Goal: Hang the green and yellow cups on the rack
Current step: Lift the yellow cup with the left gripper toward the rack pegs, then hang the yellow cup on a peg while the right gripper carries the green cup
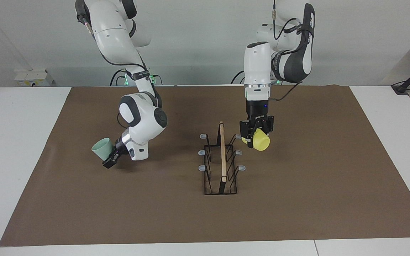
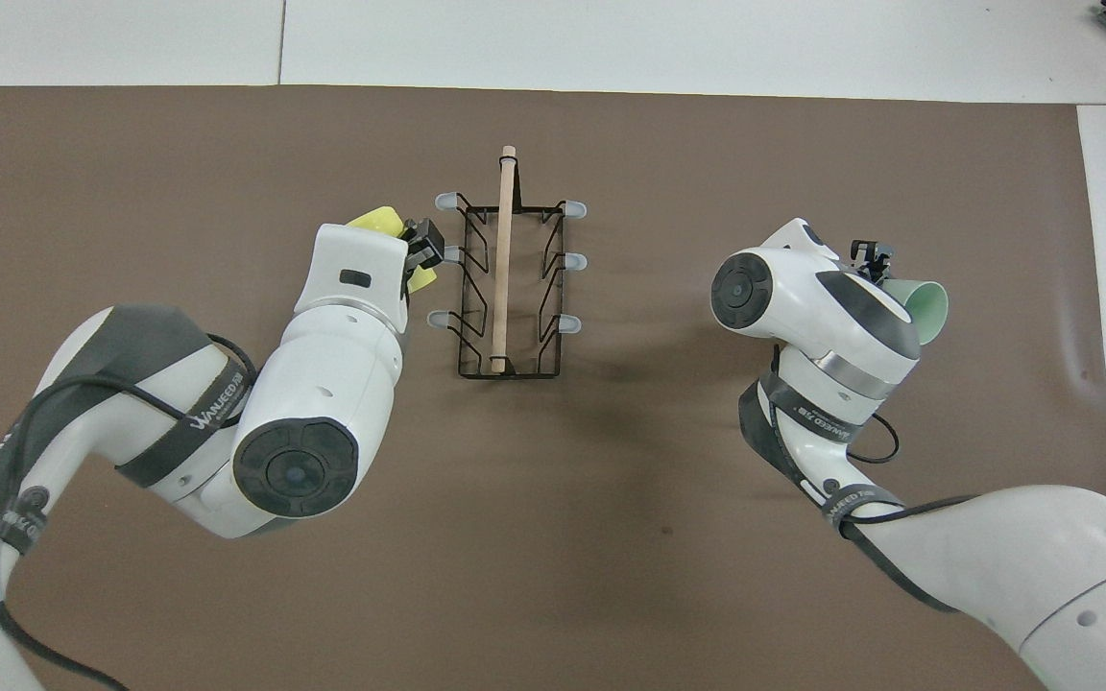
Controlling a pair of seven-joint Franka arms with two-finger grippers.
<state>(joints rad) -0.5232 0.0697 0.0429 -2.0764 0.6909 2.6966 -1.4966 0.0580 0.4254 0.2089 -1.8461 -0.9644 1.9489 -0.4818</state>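
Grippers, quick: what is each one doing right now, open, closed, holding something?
Left gripper: shut on the yellow cup, beside the rack.
Right gripper: shut on the green cup.

You see a bright yellow cup in the black left gripper, a pale mint green cup in the black right gripper, and between them a black wire rack with a light wooden bar and grey tips, on brown paper.
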